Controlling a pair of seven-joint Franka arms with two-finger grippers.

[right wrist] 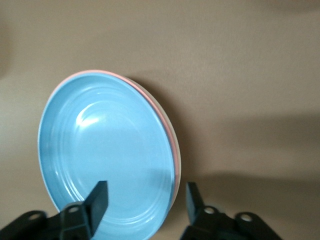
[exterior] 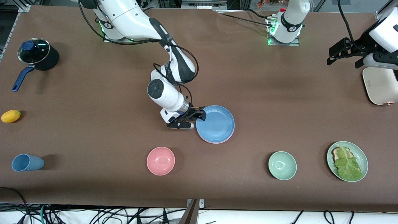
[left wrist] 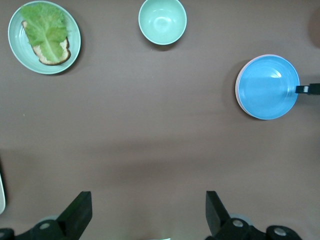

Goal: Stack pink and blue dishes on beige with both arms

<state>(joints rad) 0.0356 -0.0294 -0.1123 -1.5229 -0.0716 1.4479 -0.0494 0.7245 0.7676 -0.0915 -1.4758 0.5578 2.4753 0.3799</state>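
Observation:
The light blue dish [exterior: 216,123] lies on top of the pink dish [exterior: 214,142], of which only a thin rim shows. In the right wrist view the pink rim shows along the blue dish's edge, and a pale beige edge [right wrist: 156,100] shows under both. My right gripper [exterior: 199,116] is open at the stack's rim on the right arm's side. One finger is over the blue dish and the other is outside the rim [right wrist: 146,189]. My left gripper [exterior: 334,57] waits open and empty [left wrist: 149,200], high over the left arm's end of the table.
Nearer the front camera stand a pink bowl [exterior: 160,161], a green bowl [exterior: 282,165], a pale green plate with lettuce [exterior: 347,161] and a blue cup [exterior: 27,162]. A lidded pot [exterior: 38,55] and a yellow fruit [exterior: 11,116] sit at the right arm's end. A cream appliance [exterior: 381,85] is below the left gripper.

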